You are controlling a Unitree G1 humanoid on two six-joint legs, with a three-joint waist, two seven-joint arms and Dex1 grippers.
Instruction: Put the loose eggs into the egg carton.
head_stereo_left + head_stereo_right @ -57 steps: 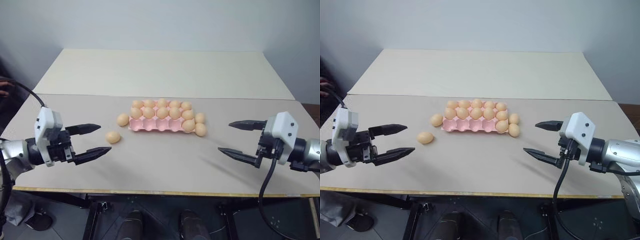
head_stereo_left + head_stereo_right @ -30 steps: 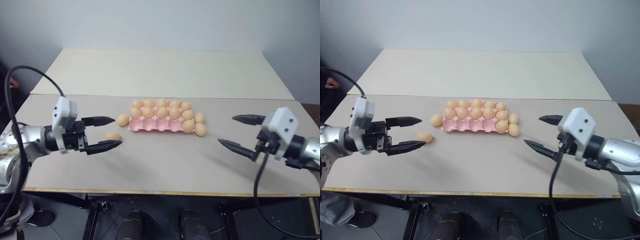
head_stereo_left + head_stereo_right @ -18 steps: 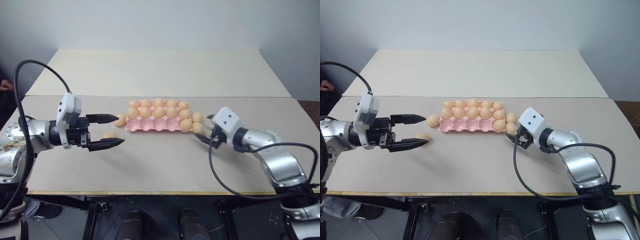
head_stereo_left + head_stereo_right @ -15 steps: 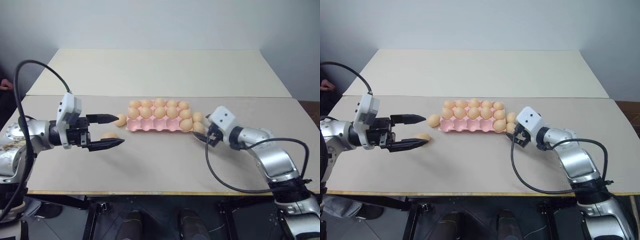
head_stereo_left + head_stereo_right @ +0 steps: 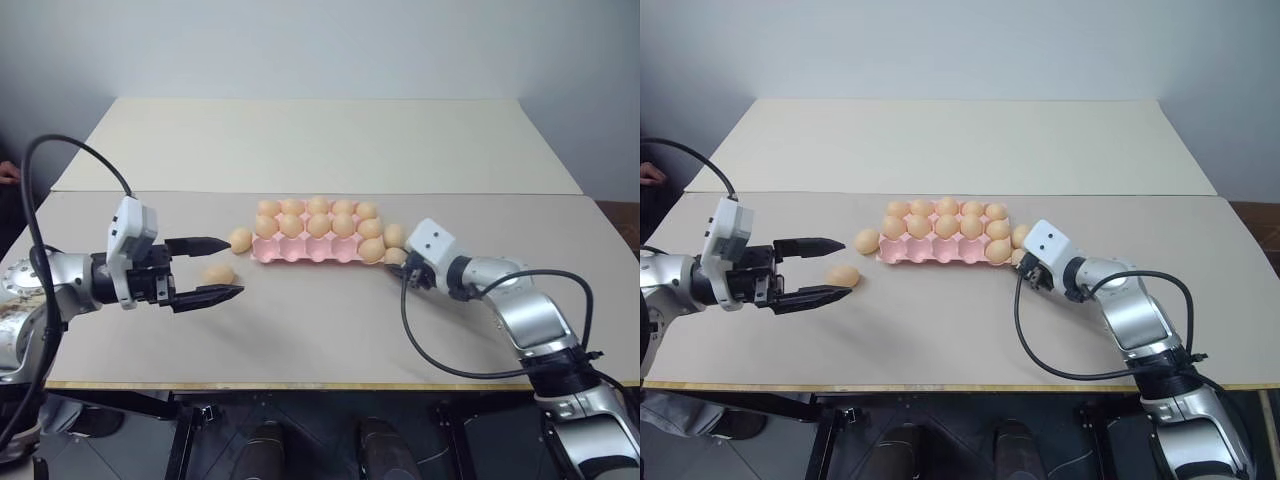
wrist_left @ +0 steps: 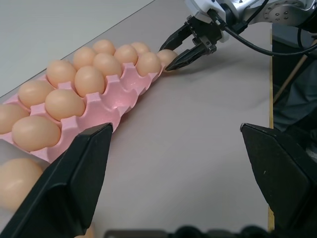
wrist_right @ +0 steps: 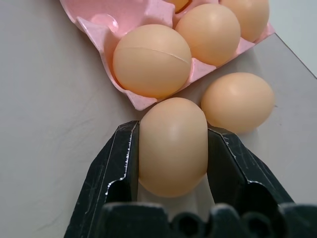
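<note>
The pale pink egg carton point(image 5: 305, 252) lies mid-table with eggs in most of its cups. Off its left end lie two loose eggs, one point(image 5: 240, 238) beside the carton and one point(image 5: 218, 273) nearer me. My left gripper point(image 5: 237, 266) is open, its black fingers point(image 6: 74, 183) spread in the air above the table. At the carton's right end my right gripper point(image 7: 172, 128) is shut on a loose egg point(image 7: 172, 146) resting on the table. Another loose egg point(image 7: 237, 101) lies just beside it, against the carton's corner point(image 7: 141, 101).
A second, paler table point(image 5: 320, 140) adjoins the far edge of the work table. The near table edge point(image 5: 320, 382) runs in front of both arms. Black cables point(image 5: 440, 350) loop from each wrist. A person's hand point(image 5: 8, 172) shows at the far left.
My right arm swung forward and left to the carton's right end and shut on a loose egg. My left gripper moved a little to the right above the table, and is still moving.
</note>
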